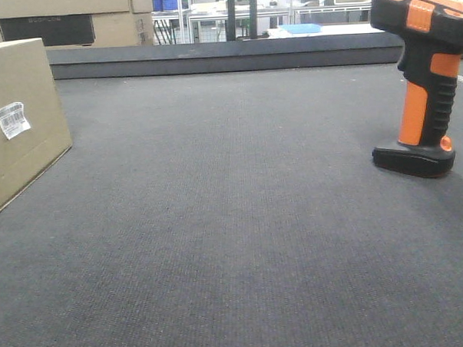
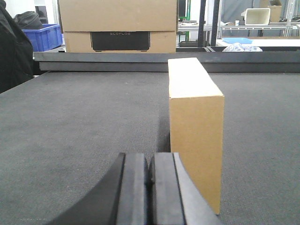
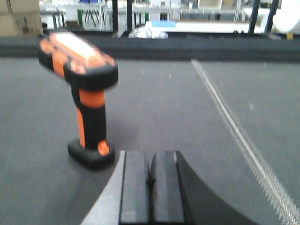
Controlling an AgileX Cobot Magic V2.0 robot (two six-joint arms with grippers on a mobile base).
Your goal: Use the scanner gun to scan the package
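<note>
The package (image 1: 18,125), a tan cardboard box with a small white barcode label (image 1: 12,119), stands on the dark mat at the left edge of the front view. In the left wrist view the package (image 2: 194,122) stands upright just ahead and to the right of my left gripper (image 2: 150,171), which is shut and holds nothing. The scanner gun (image 1: 421,81), black and orange, stands upright on its flat foot at the right. In the right wrist view the scanner gun (image 3: 86,93) is ahead and to the left of my right gripper (image 3: 151,168), also shut and holding nothing.
A raised dark ledge (image 1: 226,54) runs along the far edge of the mat. Larger cardboard boxes with a dark panel (image 2: 119,26) stand behind it, beside a blue crate (image 2: 43,37). A pale stitched line (image 3: 234,126) runs down the mat on the right.
</note>
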